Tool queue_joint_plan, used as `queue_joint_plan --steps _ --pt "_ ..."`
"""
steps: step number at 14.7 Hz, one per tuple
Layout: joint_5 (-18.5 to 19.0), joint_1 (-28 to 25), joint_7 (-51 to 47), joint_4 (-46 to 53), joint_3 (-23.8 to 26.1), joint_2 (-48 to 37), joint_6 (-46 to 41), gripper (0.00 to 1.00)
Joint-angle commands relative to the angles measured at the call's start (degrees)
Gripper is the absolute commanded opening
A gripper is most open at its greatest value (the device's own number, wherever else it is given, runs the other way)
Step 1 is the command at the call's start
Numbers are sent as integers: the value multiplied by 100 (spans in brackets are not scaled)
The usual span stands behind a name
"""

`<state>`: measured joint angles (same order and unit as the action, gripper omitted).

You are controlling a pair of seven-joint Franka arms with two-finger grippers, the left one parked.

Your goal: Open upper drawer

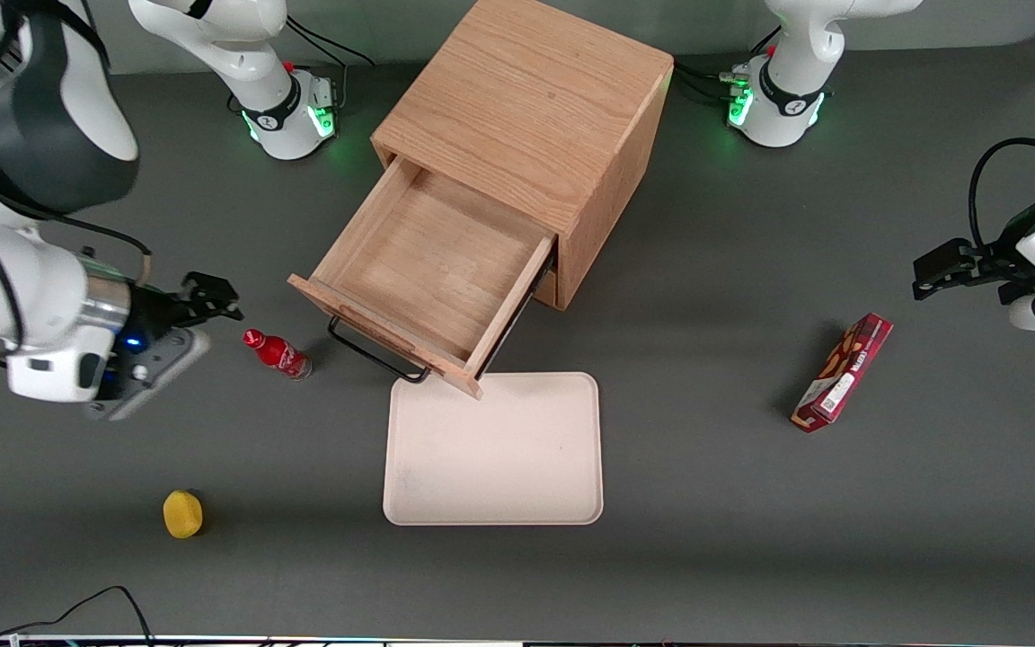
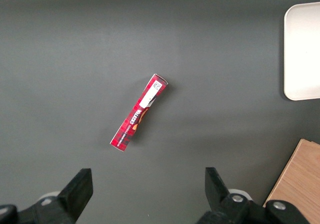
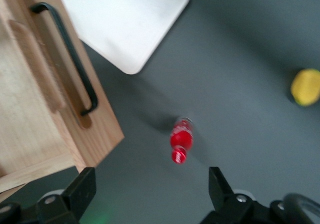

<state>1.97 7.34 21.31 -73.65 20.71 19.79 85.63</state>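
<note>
The upper drawer [image 1: 432,270] stands pulled well out of the cabinet [image 1: 531,108], above the tray's [image 1: 495,449] edge. The gripper [image 1: 212,301] hangs apart, jaws wide and empty, high above the red bottle [image 1: 277,353], well clear of it.

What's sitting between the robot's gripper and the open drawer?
A small red bottle stands between the gripper and the upper drawer, seen in the front view.

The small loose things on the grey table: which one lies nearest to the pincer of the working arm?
The small red bottle, well below the open pincer. The round yellow object is clearly farther, the red snack box farthest.
</note>
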Motion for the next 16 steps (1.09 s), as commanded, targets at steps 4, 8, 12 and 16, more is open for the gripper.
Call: queue_joint_plan --steps 4,8,12,16 --pt "-258 803 -1636 -1204 21 -1108 227 100" --pt "-276 980 -2544 -1160 29 -1240 138 99" --pt "-250 1041 -2220 -1230 38 -1529 -231 100" --pt "-215 945 -2901 -1204 38 -1584 -433 100"
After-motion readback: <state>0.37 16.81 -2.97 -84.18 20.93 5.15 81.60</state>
